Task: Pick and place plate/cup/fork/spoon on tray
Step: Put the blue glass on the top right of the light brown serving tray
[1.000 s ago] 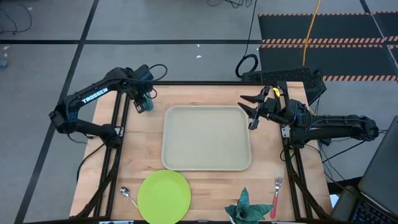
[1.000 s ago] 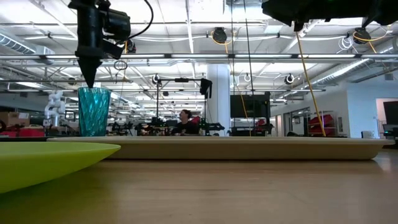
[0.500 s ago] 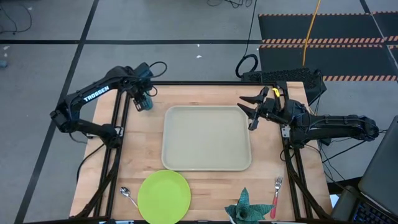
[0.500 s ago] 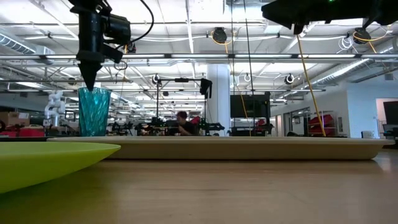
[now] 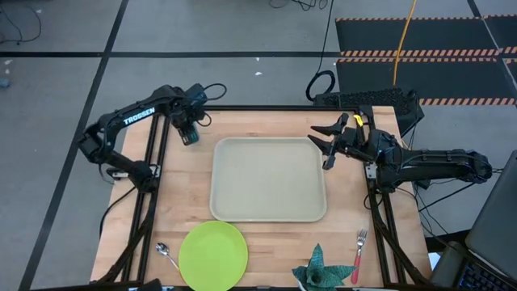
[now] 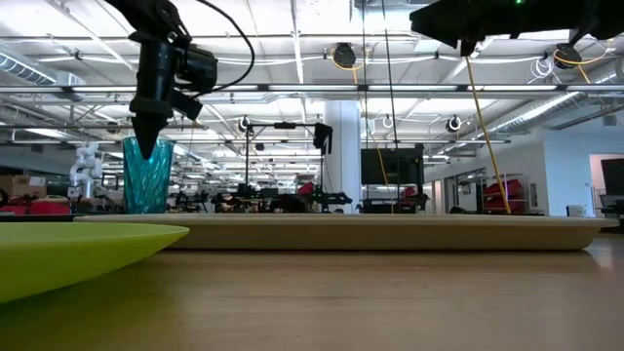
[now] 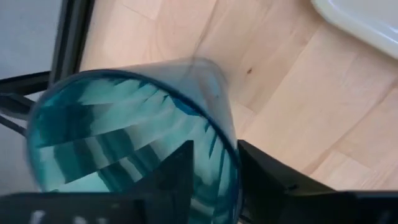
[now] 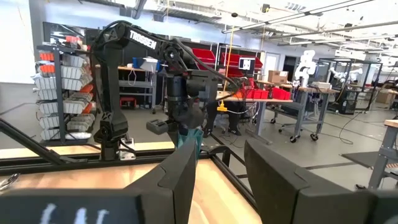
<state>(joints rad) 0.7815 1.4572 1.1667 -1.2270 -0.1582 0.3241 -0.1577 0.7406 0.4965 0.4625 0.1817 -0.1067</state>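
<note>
— Beige and bare, was the big rectangular tray (image 5: pixel 268 179)?

— Yes, from above nothing lay in it. The round lime-green plate (image 5: pixel 213 255) sat at its 7 o'clock, the silver spoon (image 5: pixel 166 255) beside that, the red-handled fork (image 5: pixel 358 255) at 5 o'clock.

— And the translucent teal tumbler (image 5: pixel 189 134)?

— At 10 o'clock, on the wood.

— Low view?

— The left gripper (image 6: pixel 148 146) hung tip-down at its rim.

— Wrist views?

— One finger (image 7: pixel 175 180) inside the glass wall, one outside, not yet pinching. The right gripper (image 5: pixel 327 145) waited spread at 2 o'clock.
</note>
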